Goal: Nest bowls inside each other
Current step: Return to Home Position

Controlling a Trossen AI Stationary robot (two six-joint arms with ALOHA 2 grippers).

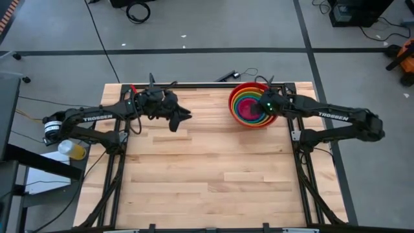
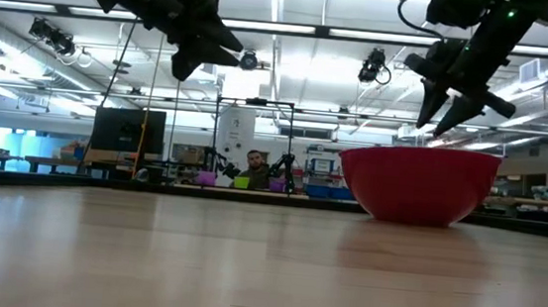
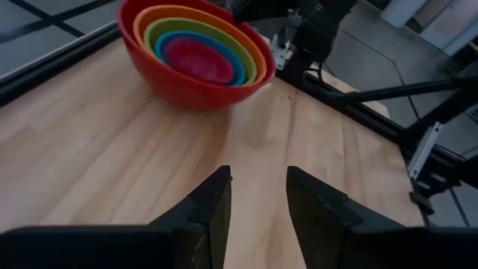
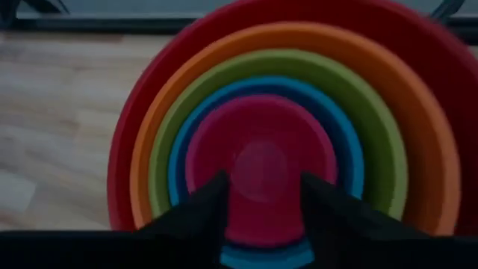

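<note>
Five bowls sit nested at the table's far right. The red bowl [image 1: 235,97] stands on its base and holds the orange [image 4: 426,142], lime green [image 4: 385,134], blue [image 4: 349,149] and magenta pink bowl [image 4: 261,142], each inside the one before. My right gripper [image 4: 261,198] hangs open just above the stack's right side, fingers slanting down over the pink bowl and touching nothing; the low view shows its fingertips [image 2: 438,120] above the red rim [image 2: 421,154]. My left gripper [image 3: 258,187] is open and empty, raised over the table's far left part [image 1: 184,116], pointing at the bowls.
Bare wooden tabletop [image 1: 207,175] stretches across the middle and near side. A black frame rail and cables [image 1: 226,76] run along the far edge. A yellowish object [image 1: 74,150] sits off the table's left. A person [image 2: 253,162] shows far behind in the room.
</note>
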